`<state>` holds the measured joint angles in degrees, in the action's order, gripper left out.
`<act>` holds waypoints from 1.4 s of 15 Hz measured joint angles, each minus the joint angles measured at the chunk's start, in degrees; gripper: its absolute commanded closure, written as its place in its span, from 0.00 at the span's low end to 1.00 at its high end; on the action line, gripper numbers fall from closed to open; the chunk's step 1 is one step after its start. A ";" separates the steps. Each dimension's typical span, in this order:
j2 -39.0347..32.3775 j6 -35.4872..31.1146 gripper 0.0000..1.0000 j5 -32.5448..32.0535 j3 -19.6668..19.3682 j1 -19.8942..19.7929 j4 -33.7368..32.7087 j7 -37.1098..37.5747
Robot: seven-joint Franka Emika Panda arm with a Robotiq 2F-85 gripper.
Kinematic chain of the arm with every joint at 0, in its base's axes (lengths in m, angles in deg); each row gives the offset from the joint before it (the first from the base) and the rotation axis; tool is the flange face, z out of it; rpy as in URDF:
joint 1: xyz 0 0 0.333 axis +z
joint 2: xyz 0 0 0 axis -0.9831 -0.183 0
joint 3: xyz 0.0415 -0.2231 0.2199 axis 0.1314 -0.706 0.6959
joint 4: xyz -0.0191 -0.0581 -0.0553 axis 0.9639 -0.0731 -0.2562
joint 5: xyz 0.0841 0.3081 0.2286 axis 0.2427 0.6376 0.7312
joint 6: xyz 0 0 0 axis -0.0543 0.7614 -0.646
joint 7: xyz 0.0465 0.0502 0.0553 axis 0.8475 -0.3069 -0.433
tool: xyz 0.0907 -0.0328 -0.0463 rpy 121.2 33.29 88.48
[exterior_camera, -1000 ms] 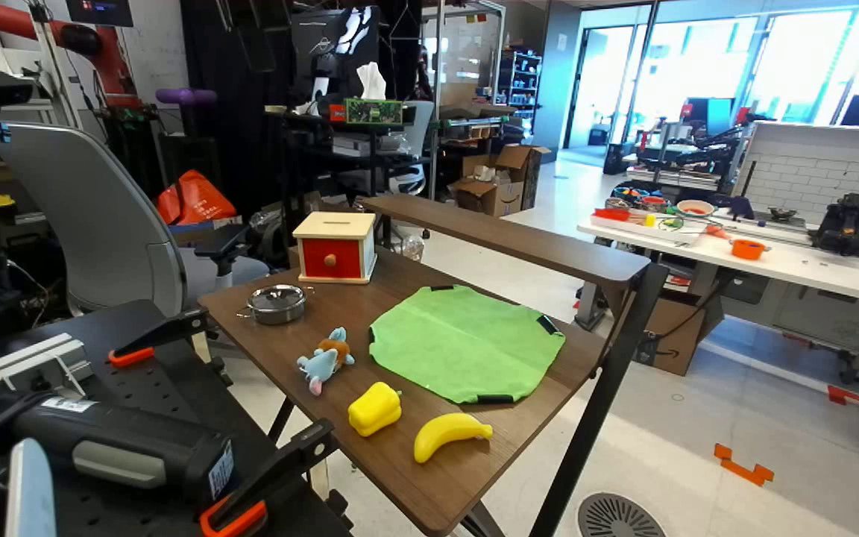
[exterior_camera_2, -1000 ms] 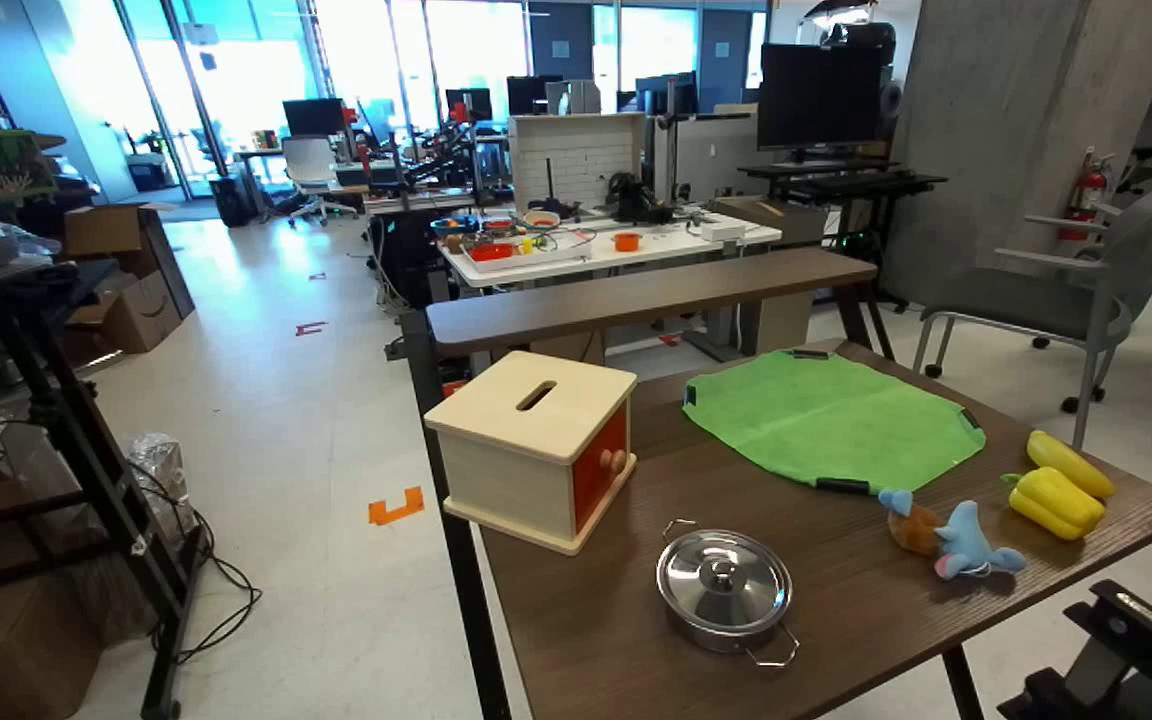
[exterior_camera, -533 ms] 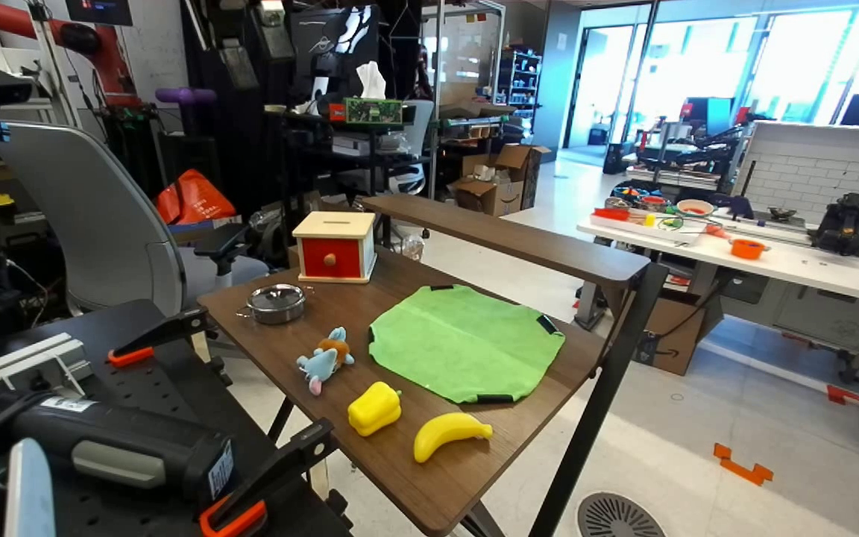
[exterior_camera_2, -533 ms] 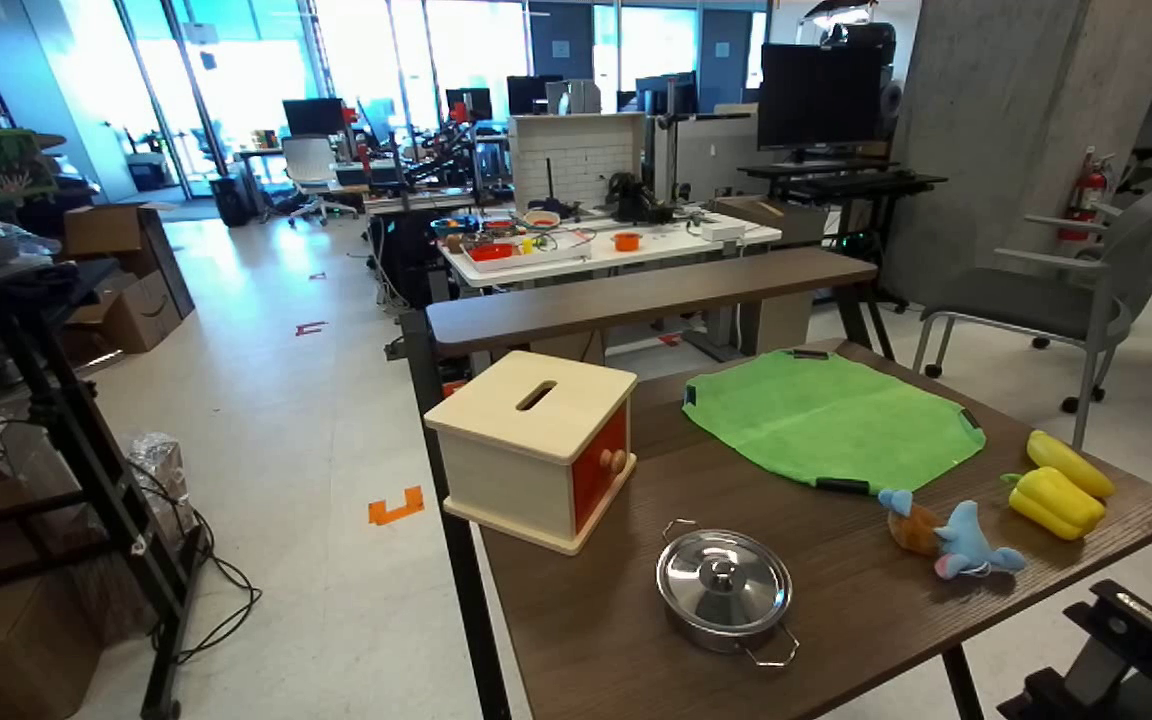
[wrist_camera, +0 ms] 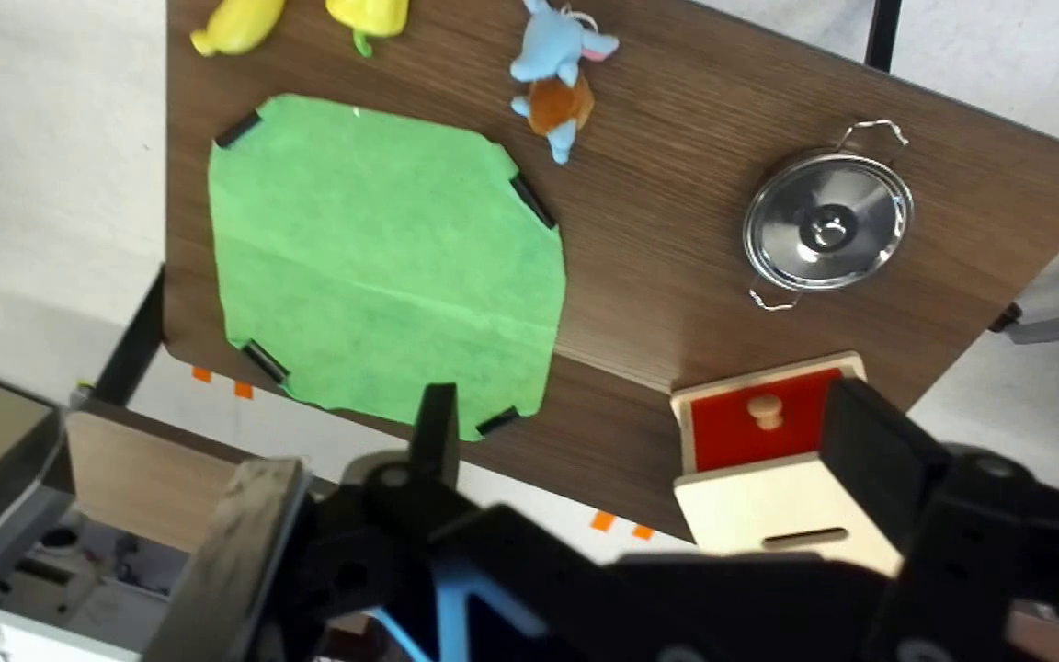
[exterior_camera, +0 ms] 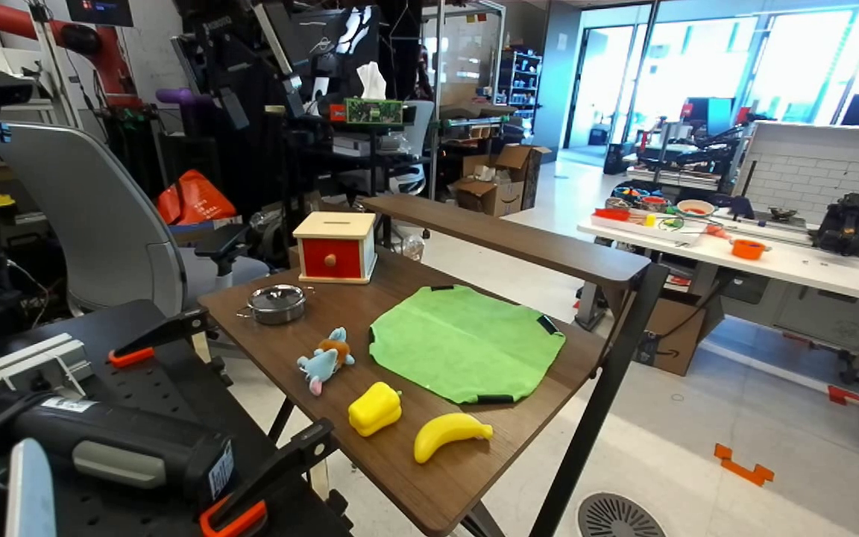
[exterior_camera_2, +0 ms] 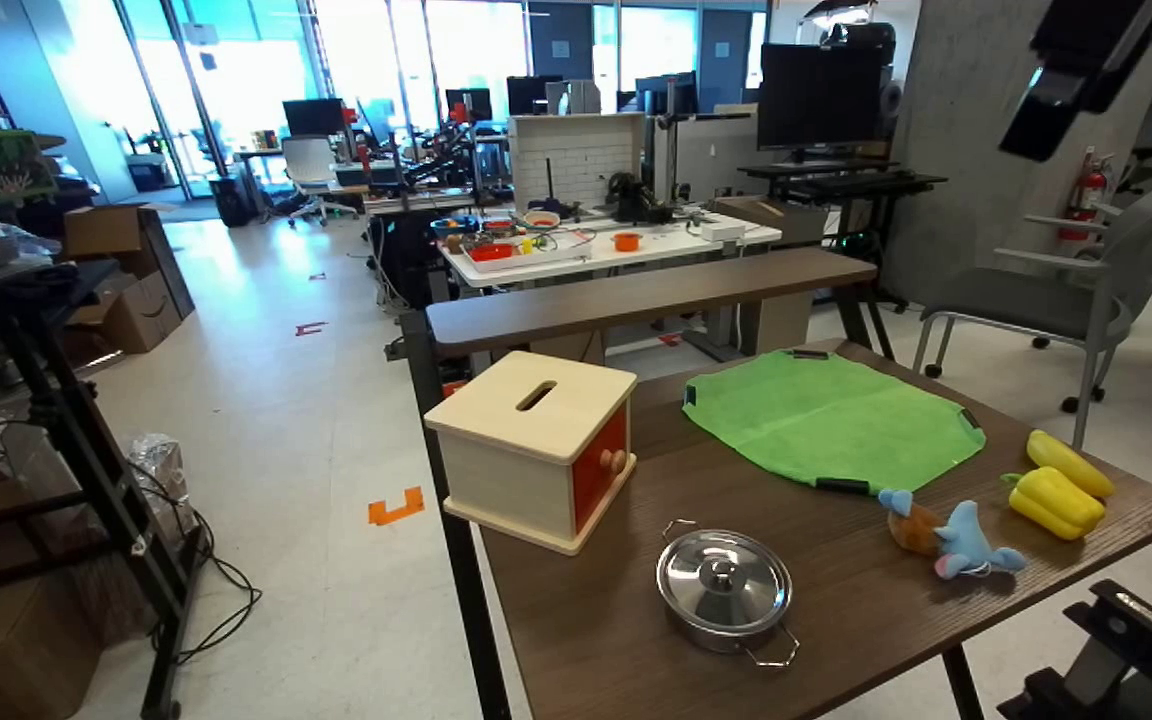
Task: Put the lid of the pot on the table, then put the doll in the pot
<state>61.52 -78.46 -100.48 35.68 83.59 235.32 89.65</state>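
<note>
The silver-grey pot (exterior_camera_2: 711, 634) stands upright on the brown table (exterior_camera_2: 616, 640), with its shiny lid (exterior_camera_2: 723, 580) on top. The pot (exterior_camera: 280, 313) and the lid (wrist_camera: 828, 221) also show in the other views. The blue and brown doll (exterior_camera_2: 976, 545) lies on the table between the pot and a yellow pepper; it also shows in the wrist view (wrist_camera: 552, 55). My gripper (wrist_camera: 643, 395) is open and empty, high above the table, with its fingers wide apart over the red box's side. In an exterior view the gripper (exterior_camera: 262, 97) hangs at the upper left, dark against a dark background.
A wooden box (exterior_camera_2: 536, 420) with a red front stands beside the pot. A green mat (exterior_camera_2: 836, 420) lies on the table. A yellow pepper (exterior_camera: 375, 409) and a banana (exterior_camera: 450, 435) lie near the doll. A raised brown shelf (exterior_camera: 504, 239) runs along one table edge.
My gripper has come further into view at the top of both exterior views, moving lower and towards the table. The pot, lid and doll have not moved.
</note>
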 measured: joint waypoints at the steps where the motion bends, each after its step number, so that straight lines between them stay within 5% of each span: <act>1: -1.53 -2.84 0.00 0.06 -0.28 0.48 -0.05 -2.25; 4: -7.25 -9.82 0.00 3.71 -2.16 3.52 -0.73 -11.41; 8: -16.36 -14.86 0.00 16.23 -3.35 8.66 -3.58 -28.53; 13: -26.27 -11.23 0.00 31.50 4.98 5.94 -11.50 -49.10; 17: -31.81 -0.54 0.00 29.82 5.09 1.70 -17.47 -53.98; 21: -35.28 7.14 0.00 21.82 1.54 1.71 -21.36 -48.85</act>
<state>26.24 -71.31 -78.65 37.22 85.30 213.95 40.80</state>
